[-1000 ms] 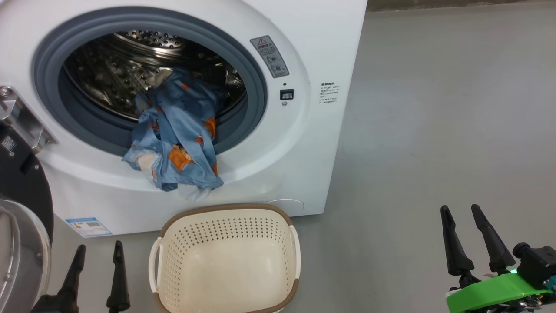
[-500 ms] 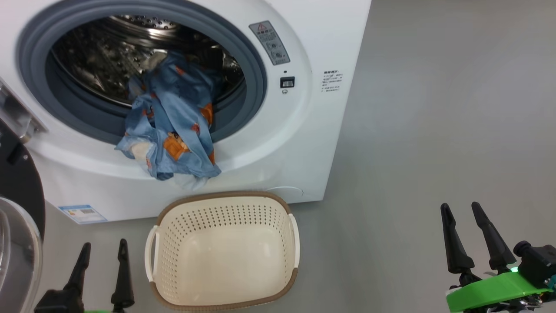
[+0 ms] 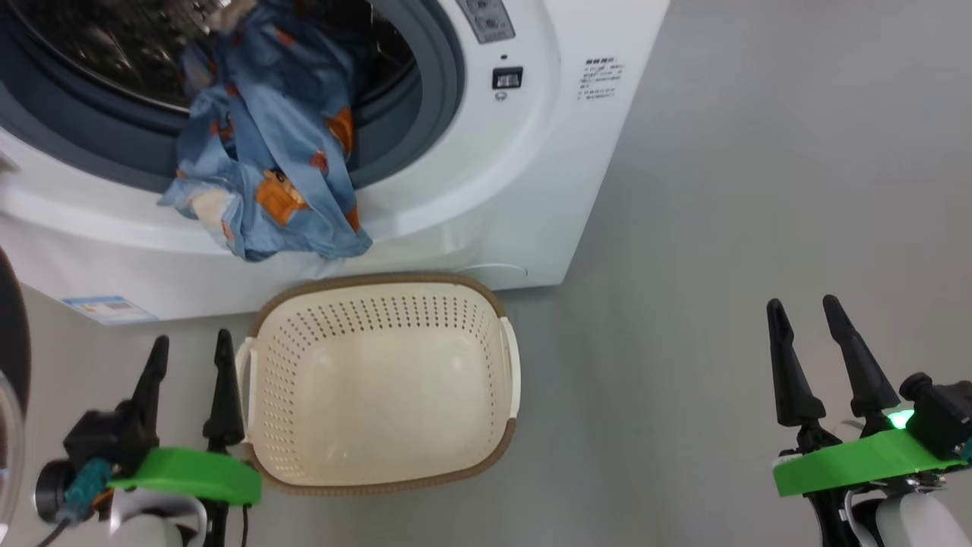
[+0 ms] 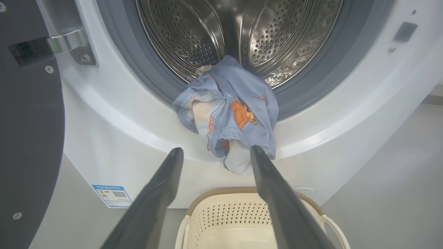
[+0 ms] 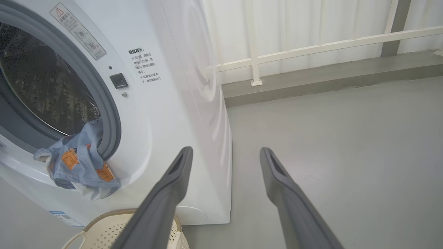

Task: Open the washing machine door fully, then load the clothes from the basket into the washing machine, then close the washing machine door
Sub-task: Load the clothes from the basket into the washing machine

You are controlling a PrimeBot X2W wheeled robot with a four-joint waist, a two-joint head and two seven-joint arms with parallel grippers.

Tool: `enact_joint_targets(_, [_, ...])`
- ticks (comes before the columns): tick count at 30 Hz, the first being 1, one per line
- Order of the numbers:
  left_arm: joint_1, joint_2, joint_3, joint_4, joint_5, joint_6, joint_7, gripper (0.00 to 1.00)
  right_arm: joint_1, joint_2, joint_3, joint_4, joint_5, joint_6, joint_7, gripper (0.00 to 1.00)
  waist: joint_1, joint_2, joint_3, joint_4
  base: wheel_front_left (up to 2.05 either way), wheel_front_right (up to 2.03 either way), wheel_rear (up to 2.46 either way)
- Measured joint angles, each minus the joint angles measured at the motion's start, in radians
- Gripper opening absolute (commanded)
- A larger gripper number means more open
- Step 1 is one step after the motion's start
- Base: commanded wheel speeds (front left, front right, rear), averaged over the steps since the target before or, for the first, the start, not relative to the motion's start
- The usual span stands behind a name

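Observation:
The white washing machine (image 3: 531, 152) stands with its drum (image 4: 242, 31) open. Its black door (image 4: 27, 138) is swung out to the left. The light blue clothes (image 3: 266, 152) with orange prints hang out of the drum over the grey gasket and the front rim, above the basket (image 3: 380, 304). That cream basket sits on the floor right against the machine and holds nothing. My left gripper (image 3: 191, 339) is open just left of the basket, fingers pointing at the machine. My right gripper (image 3: 801, 304) is open over bare floor, far right of the basket.
Grey floor (image 3: 721, 228) stretches to the right of the machine. A low ledge with a white railing (image 5: 311, 48) runs behind it. The door's steel hinge (image 4: 65, 41) sticks out at the machine's left. A blue label (image 3: 106, 308) marks the lower left front.
The whole head picture has slid upward, so the camera has tipped down and more of both arms shows. The garment and the basket lie as before. Both grippers stay open.

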Motion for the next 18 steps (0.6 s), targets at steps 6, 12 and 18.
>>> enact_joint_targets(6, [-0.137,0.02,-0.03,0.099,-0.013,-0.003,0.0,1.0,-0.056,0.006,0.002,-0.008,-0.008,0.0,0.0,1.0,0.0,0.0,0.076,-0.008,0.0,0.0,0.0])
enact_joint_targets(12, [-0.285,0.046,-0.065,0.216,-0.068,-0.004,0.0,1.0,-0.108,0.011,0.014,-0.009,-0.008,0.0,0.0,1.0,0.0,0.0,0.151,-0.019,0.0,0.0,0.0])
enact_joint_targets(18, [-0.407,0.087,-0.072,0.31,-0.124,-0.004,0.0,1.0,-0.146,0.02,0.032,-0.011,-0.008,0.0,0.0,1.0,0.0,0.0,0.211,-0.037,0.0,0.0,0.0])
